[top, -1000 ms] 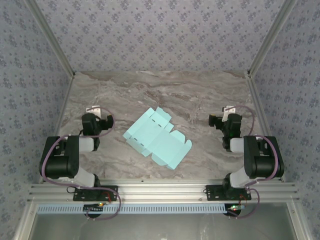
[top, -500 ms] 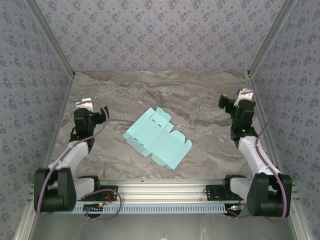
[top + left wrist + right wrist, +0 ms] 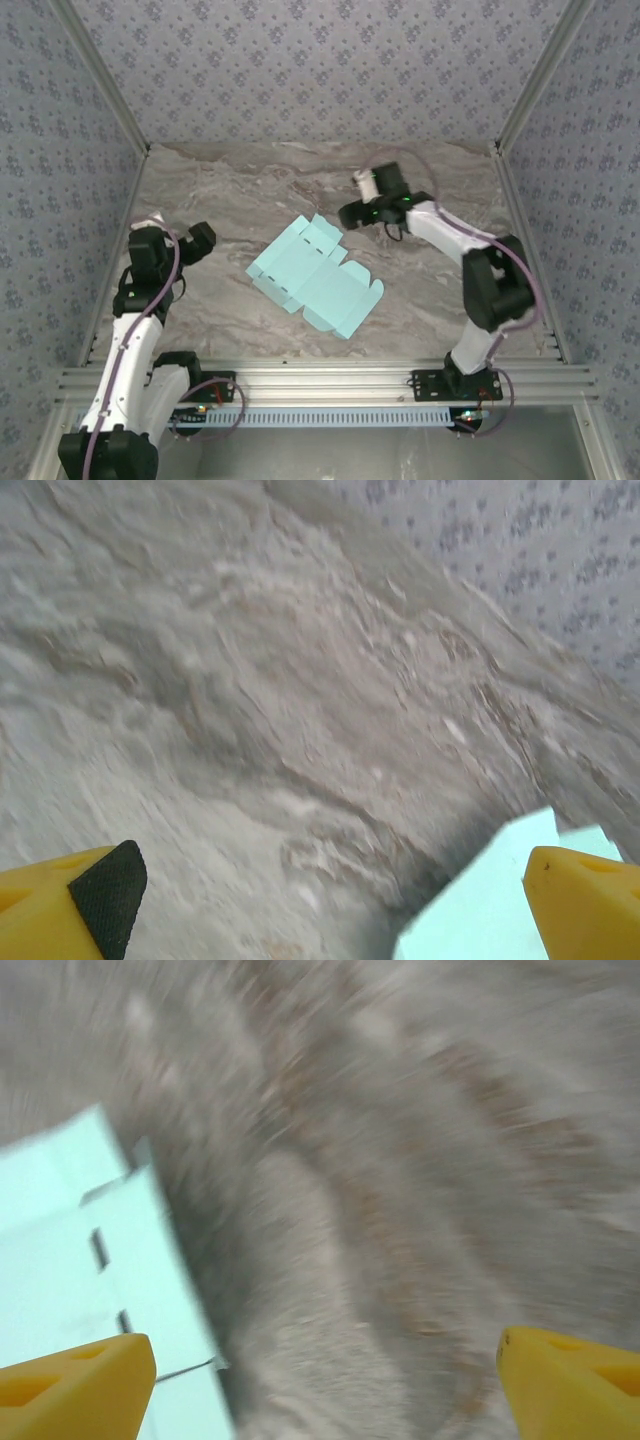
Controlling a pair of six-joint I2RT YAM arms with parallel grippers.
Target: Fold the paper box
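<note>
On the marble table (image 3: pixel 440 300), about mid-way between the two arms: the paper box (image 3: pixel 315 277), flat, unfolded, no crease raised. Judged the very start, the approach to a first flap.

Just beyond the sheet's far corner: the right gripper (image 3: pixel 347 214), jaws spread wide, nothing between them. Well off to the left of the sheet: the left gripper (image 3: pixel 203 238), likewise agape and empty.

To do this well:
- Come in low and slow.
- Pin the broad middle panel with one claw before lifting a side flap with the other.
- Slide a fingertip under the edge rather than pinching from above; thin card, likely to buckle or skate on smooth stone.
- Fold along the die-cut crease, not across it.

Long axis on a diagonal, far-left to near-right. Notched, tabbed end toward the far side, nearest the right gripper. Plainer panel with its small rounded tab toward the near-right.
</note>
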